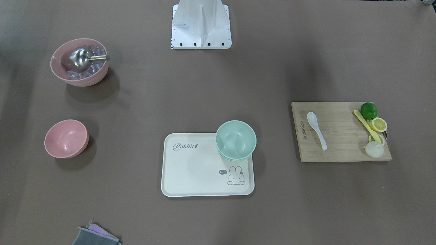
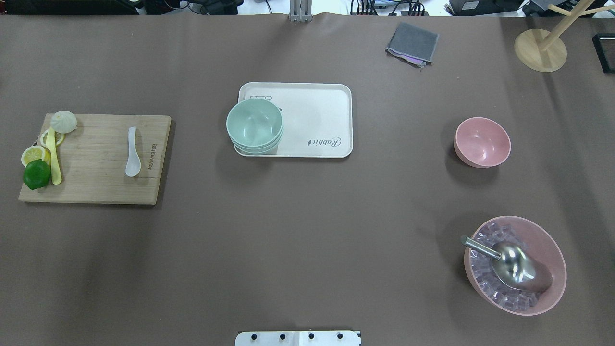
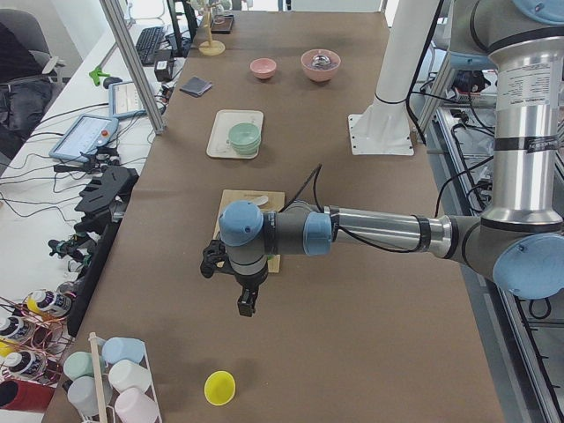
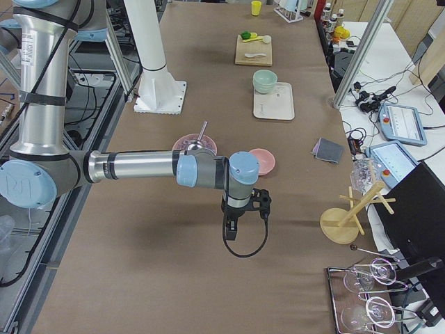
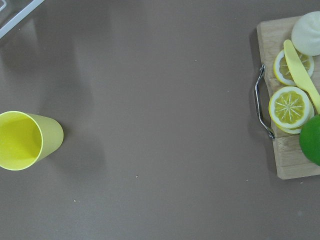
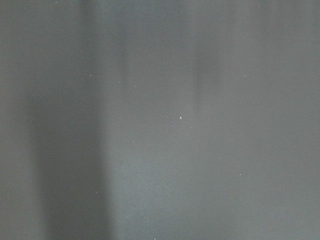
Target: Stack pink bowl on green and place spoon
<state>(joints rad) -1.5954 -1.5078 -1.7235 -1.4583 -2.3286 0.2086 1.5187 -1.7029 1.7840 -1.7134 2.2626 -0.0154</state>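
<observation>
A small empty pink bowl (image 2: 482, 142) stands alone on the brown table, also in the front view (image 1: 66, 138). A stack of green bowls (image 2: 254, 126) sits on a corner of the cream tray (image 2: 317, 115). A white spoon (image 2: 132, 153) lies on the wooden board (image 2: 96, 187). My left gripper (image 3: 247, 304) shows only in the left side view, above bare table past the board's end; I cannot tell if it is open. My right gripper (image 4: 230, 229) shows only in the right side view, over bare table short of the pink bowl (image 4: 262, 161); I cannot tell its state.
A large pink bowl (image 2: 552, 259) holds ice and a metal scoop (image 2: 509, 266). Lime, lemon slices, a yellow knife (image 2: 54, 156) and a bun sit on the board. A yellow cup (image 5: 25, 140) stands beyond the board. A grey cloth (image 2: 412, 43) and a wooden stand (image 2: 540, 48) are at the far edge.
</observation>
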